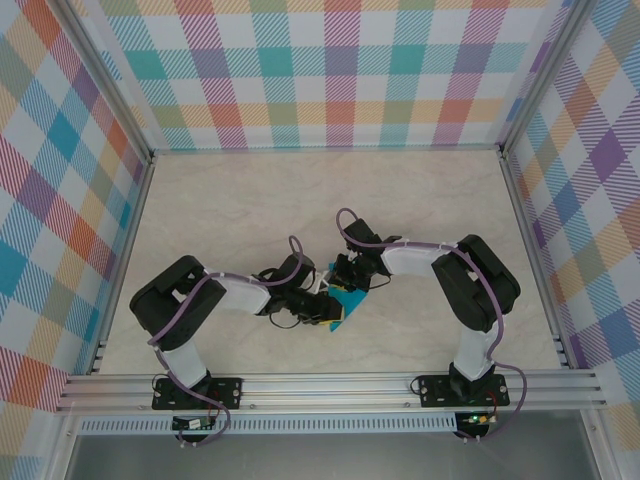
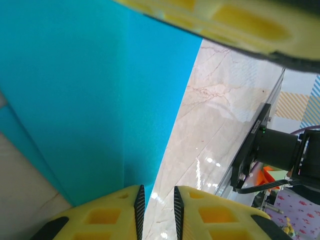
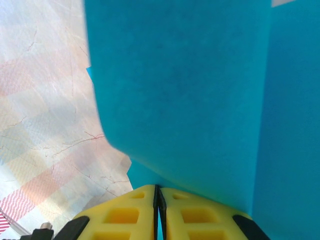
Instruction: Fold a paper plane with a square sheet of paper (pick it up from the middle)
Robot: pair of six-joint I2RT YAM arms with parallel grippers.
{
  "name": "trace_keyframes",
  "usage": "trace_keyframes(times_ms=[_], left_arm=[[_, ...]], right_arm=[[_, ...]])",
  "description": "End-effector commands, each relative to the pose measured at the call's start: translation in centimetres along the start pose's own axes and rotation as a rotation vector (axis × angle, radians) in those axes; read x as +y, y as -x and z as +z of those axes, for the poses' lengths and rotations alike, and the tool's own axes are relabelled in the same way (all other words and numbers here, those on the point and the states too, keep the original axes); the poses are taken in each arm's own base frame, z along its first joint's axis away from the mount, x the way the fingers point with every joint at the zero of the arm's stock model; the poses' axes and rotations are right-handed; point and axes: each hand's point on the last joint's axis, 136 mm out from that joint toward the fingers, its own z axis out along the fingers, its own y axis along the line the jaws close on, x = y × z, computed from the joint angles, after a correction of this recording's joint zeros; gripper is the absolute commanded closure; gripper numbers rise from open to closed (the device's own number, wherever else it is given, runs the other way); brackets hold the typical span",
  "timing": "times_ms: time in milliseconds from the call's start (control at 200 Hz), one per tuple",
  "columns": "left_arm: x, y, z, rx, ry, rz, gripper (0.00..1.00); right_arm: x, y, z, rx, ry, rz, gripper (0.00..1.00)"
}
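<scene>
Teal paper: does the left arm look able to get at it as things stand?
Likely yes. The left gripper is right at the teal paper, its jaws slightly parted beside the sheet's edge, nothing between. The right gripper, shut on the sheet, steadies it.

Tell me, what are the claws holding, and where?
The right claw pinches the thin teal-blue folded paper sheet toward its far end. The left claw stands slightly open beside the sheet, holding nothing.

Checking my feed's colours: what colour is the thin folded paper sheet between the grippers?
Plain teal-blue paper sheet, clearest in the right wrist view.
</scene>
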Motion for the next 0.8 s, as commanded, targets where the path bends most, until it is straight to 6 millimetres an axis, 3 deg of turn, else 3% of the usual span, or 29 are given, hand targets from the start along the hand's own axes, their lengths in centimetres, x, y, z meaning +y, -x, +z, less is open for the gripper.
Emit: trace_keyframes(times_ms=[0,275,400,590,795], left_arm=[[3.6,-6.2,-0.2,0.194,0.12,-0.141,0.75],[3.2,-7.0,-1.1,0.223,0.136,-0.118,0.75],[2.6,-6.3,-1.5,0.187,0.14,-0.094,0.76],[0.0,-2.6,-2.7,0.02,0.146,-0.032,0.79],[-0.6,2.2,-4.3,-0.243,0.197,-0.043,0.82]], right_arm=[[-6.5,-1.9,1.6,0.045,-0.226,0.074,0.87],[-6.4,-1.8,1.7,0.047,-0.225,0.075,0.87],[-6.4,-1.9,1.7,0.047,-0.221,0.074,0.87],[-5.7,-1.6,1.5,0.041,-0.199,0.066,0.87],[-4.2,-1.2,0.9,0.026,-0.158,0.049,0.86]])
